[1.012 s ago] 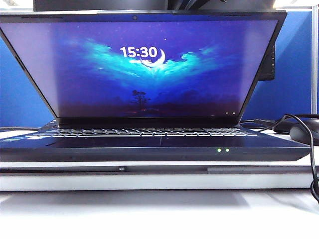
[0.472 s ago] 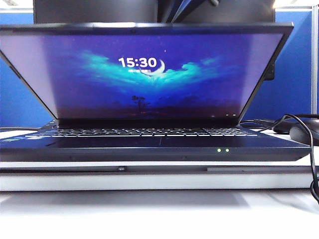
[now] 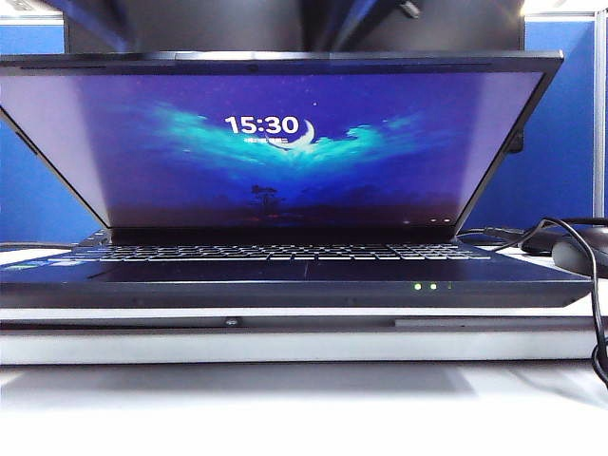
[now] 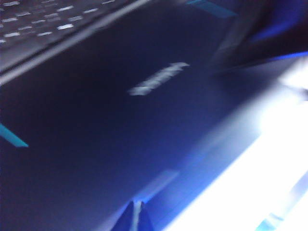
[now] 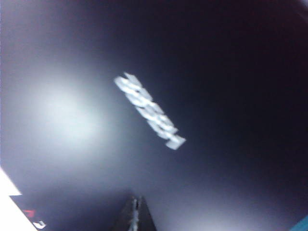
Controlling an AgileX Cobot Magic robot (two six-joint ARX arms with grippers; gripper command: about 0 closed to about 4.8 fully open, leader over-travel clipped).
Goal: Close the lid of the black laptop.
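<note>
Two grippers, both behind the lid (image 3: 285,142) on its outer face, both partly visible above its top edge in the exterior view. Left gripper (image 4: 136,216): fingertips pressed together into a narrow point, right at the plain dark back of the lid, below the blurred logo (image 4: 159,78). Right gripper (image 5: 135,214): same, tips together, at the lid's back near the logo (image 5: 149,110). Wrist views are motion-blurred, so actual contact can't be confirmed. Black laptop (image 3: 285,275) sits centre of the exterior view on a white platform (image 3: 285,344), keys lit, two green LEDs (image 3: 425,286) on the front edge. Lid is tilted forward over the keyboard (image 3: 275,253), partway shut, screen showing 15:30. Black mouse (image 3: 581,255) and cable (image 3: 594,313) at the right.
</note>
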